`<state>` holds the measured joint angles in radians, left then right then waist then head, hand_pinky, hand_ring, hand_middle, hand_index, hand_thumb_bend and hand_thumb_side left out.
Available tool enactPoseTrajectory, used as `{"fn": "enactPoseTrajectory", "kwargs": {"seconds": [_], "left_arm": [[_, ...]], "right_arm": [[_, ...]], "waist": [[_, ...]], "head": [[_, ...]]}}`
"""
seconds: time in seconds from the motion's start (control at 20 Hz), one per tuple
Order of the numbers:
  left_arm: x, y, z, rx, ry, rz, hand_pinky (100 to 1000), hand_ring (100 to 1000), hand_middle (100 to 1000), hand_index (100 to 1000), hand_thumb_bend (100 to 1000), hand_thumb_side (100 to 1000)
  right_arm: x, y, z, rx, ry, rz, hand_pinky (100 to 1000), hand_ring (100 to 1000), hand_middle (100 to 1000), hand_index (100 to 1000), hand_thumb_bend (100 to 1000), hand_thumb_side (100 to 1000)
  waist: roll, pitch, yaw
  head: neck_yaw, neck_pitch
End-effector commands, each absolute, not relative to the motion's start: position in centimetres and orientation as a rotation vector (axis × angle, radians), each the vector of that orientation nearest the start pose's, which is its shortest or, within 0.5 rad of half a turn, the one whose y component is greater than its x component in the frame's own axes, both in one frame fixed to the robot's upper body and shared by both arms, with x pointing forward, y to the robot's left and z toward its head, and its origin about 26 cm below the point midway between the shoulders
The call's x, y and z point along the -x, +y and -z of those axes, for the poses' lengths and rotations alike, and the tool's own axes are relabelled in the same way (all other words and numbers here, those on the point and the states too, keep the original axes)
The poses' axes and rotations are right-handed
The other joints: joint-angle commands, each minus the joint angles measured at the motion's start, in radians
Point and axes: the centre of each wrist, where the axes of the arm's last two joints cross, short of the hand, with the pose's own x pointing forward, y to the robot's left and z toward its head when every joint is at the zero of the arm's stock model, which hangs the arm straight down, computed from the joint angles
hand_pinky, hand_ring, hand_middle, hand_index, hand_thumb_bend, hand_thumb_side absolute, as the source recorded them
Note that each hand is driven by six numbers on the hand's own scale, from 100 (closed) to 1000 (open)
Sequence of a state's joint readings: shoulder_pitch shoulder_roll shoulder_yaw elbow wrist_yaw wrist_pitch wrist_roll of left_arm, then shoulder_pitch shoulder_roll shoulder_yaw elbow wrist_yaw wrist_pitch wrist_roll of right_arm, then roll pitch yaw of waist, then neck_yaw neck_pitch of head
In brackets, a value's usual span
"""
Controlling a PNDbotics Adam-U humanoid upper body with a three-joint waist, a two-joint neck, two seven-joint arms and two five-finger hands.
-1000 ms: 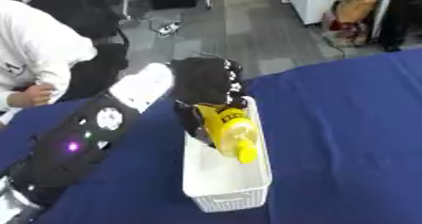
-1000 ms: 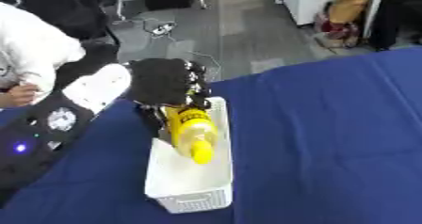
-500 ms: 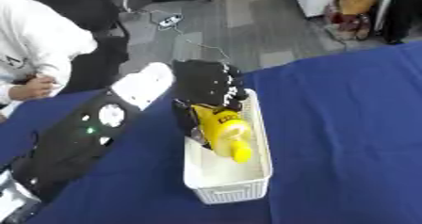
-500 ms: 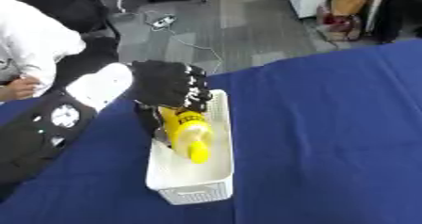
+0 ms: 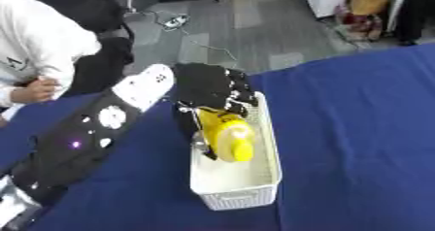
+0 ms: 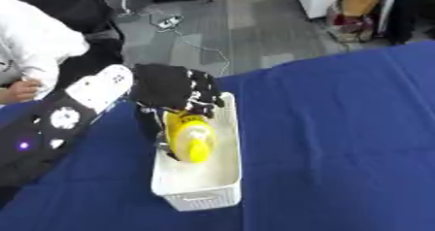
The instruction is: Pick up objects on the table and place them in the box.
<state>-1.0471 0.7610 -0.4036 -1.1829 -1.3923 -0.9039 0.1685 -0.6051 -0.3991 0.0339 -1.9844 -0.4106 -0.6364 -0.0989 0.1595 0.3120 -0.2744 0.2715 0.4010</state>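
Your left arm (image 5: 93,133) came in from left, across blue desk (image 5: 357,128). Left hand (image 5: 208,87) hung over far end of white box (image 5: 268,176), fingers (image 5: 238,101) opened out above yellow object (image 5: 229,138). Object sat inside box, long axis running along box length, pointing toward you, directly below fingers. Right hand out of sight; left alone placed for release.

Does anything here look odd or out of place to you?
Nothing stands out. The left hand is releasing a yellow bottle in the white box on the blue table. The bottle is tilted, but it is in the box, and nothing looks spilled or broken.
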Motion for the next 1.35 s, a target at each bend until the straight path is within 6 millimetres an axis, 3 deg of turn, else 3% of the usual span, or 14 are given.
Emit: {"fn": "enactPoseTrajectory", "kwargs": {"seconds": [0.05,0.5,0.65,0.75,0.9,0.95,1.0,1.05,1.1,1.15,1.35], "left_arm": [[-44.2,30.1,-32.3,1.195,1.486,-2.188,908,922,934,905,697,894],[-43.7,30.1,-33.0,1.292,1.598,-2.161,939,966,986,949,754,961],[-43.3,30.3,-33.2,1.308,1.662,-2.126,919,959,981,948,697,990],[-42.7,30.6,-33.4,1.308,1.736,-2.068,869,934,959,934,641,978],[-41.0,30.8,-33.0,1.241,1.915,-1.928,824,912,933,908,604,955],[-40.3,30.7,-32.8,1.221,1.97,-1.885,740,866,885,857,544,896],[-39.5,30.6,-32.4,1.185,2.068,-1.807,763,882,900,871,564,917],[-38.7,30.5,-32.1,1.157,2.145,-1.747,645,812,839,819,497,856],[-37.7,30.1,-31.4,1.107,2.272,-1.641,645,812,834,814,493,851],[-36.7,29.7,-30.8,1.051,2.379,-1.549,538,737,767,760,430,803],[-32.3,27.9,-28.2,0.802,2.743,-1.177,488,684,732,736,401,783]], "right_arm": [[-31.0,-23.2,-29.7,0.541,3.066,0.136,316,410,491,570,100,890],[-31.0,-23.3,-29.7,0.535,3.067,0.136,316,410,491,570,100,890],[-31.0,-23.4,-29.6,0.526,3.071,0.137,316,410,491,570,100,890],[-31.0,-23.6,-29.5,0.511,3.077,0.135,316,410,491,570,100,890],[-31.0,-24.1,-29.2,0.48,3.092,0.136,315,410,491,570,100,889],[-31.0,-24.2,-29.0,0.472,3.097,0.136,315,410,490,569,100,888],[-30.9,-24.5,-28.8,0.458,3.108,0.136,315,410,490,569,100,888],[-30.9,-24.6,-28.6,0.448,3.116,0.136,316,410,489,570,100,877],[-30.9,-24.9,-28.2,0.43,3.132,0.136,316,410,489,570,100,887],[-30.9,-25.1,-28.0,0.416,3.144,0.136,316,410,489,570,100,886],[-30.8,-25.9,-26.9,0.356,3.191,0.148,317,411,489,570,100,886]], "waist": [[-0.008,-0.016,0.002],[-0.008,-0.017,0.007],[-0.009,-0.019,0.014],[-0.01,-0.023,0.026],[-0.012,-0.034,0.051],[-0.014,-0.037,0.058],[-0.018,-0.041,0.071],[-0.022,-0.045,0.08],[-0.029,-0.051,0.095],[-0.034,-0.055,0.107],[-0.057,-0.075,0.156]], "head": [[-0.008,-0.004],[-0.013,-0.003],[-0.017,-0.007],[-0.029,-0.027],[-0.069,-0.096],[-0.082,-0.121],[-0.103,-0.153],[-0.117,-0.179],[-0.14,-0.216],[-0.157,-0.243],[-0.217,-0.343]]}}
